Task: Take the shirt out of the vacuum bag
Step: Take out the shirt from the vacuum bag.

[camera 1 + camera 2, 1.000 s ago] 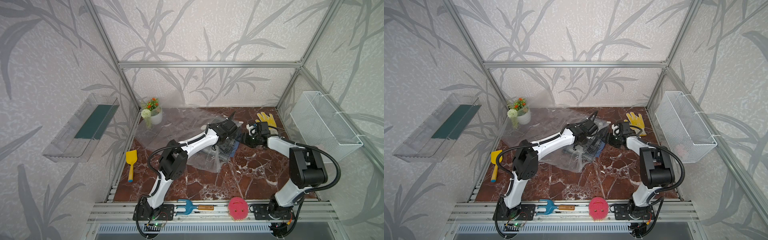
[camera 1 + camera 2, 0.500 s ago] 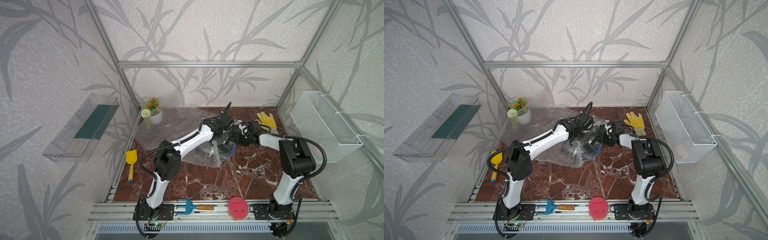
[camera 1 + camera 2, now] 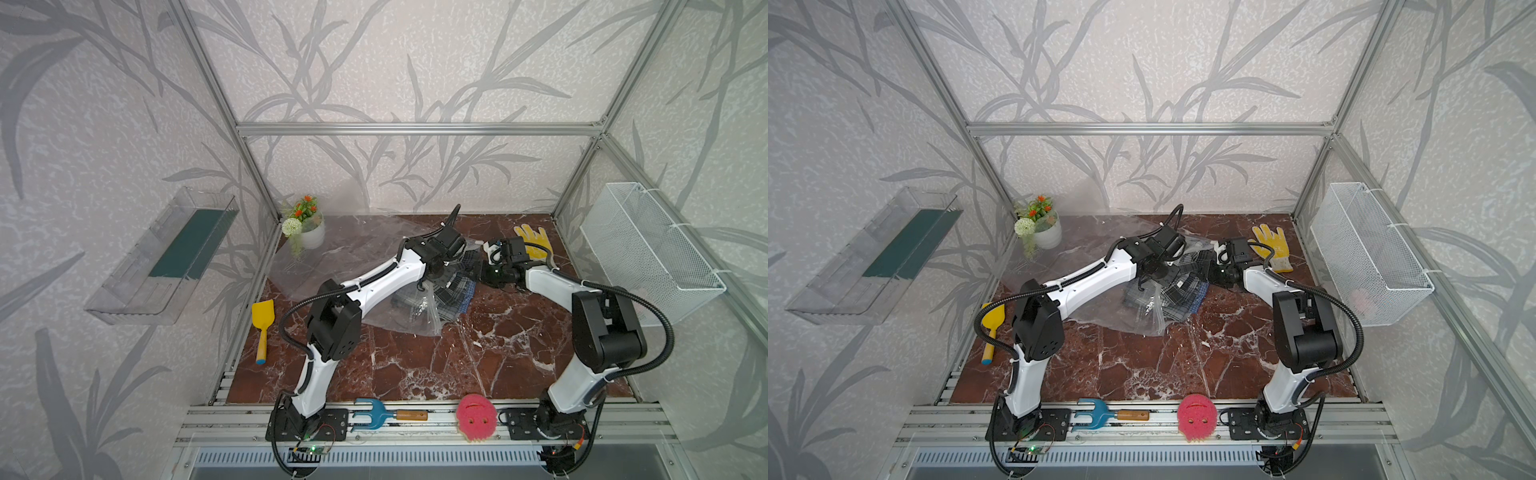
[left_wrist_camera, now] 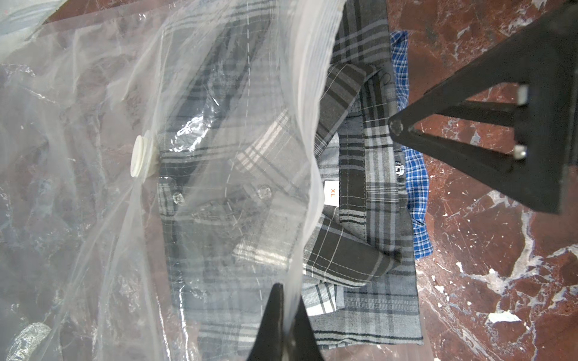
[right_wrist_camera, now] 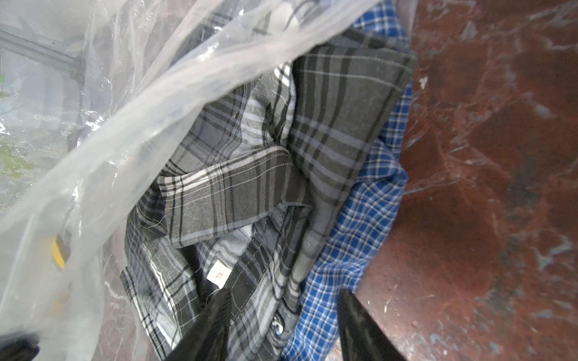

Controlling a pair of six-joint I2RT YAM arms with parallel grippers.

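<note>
The vacuum bag (image 3: 353,253) is clear crinkly plastic spread over the back of the marble table, with its round white valve (image 4: 142,156) on top. A grey plaid shirt (image 4: 356,175) with an XL label (image 5: 219,273) lies half out of the bag's mouth, over blue checked cloth (image 5: 359,218). My left gripper (image 4: 286,312) is shut on the bag's upper mouth edge and holds it up off the shirt. My right gripper (image 5: 284,312) is open. Its fingers (image 5: 212,322) straddle the shirt's collar edge and the blue cloth. Both top views show the two grippers (image 3: 478,274) (image 3: 1158,274) meeting over the shirt (image 3: 1187,291).
A yellow glove (image 3: 534,245) lies behind the right wrist and a flower pot (image 3: 309,232) stands at the back left beside the bag. At the left edge is a yellow scoop (image 3: 262,324). A blue fork (image 3: 374,415) and pink sponge (image 3: 476,422) lie on the front rail. A wire basket (image 3: 648,249) hangs right.
The right gripper is still at the shirt's exposed end and its jaws have narrowed. The left gripper has risen a little, still pinching the bag's edge.
</note>
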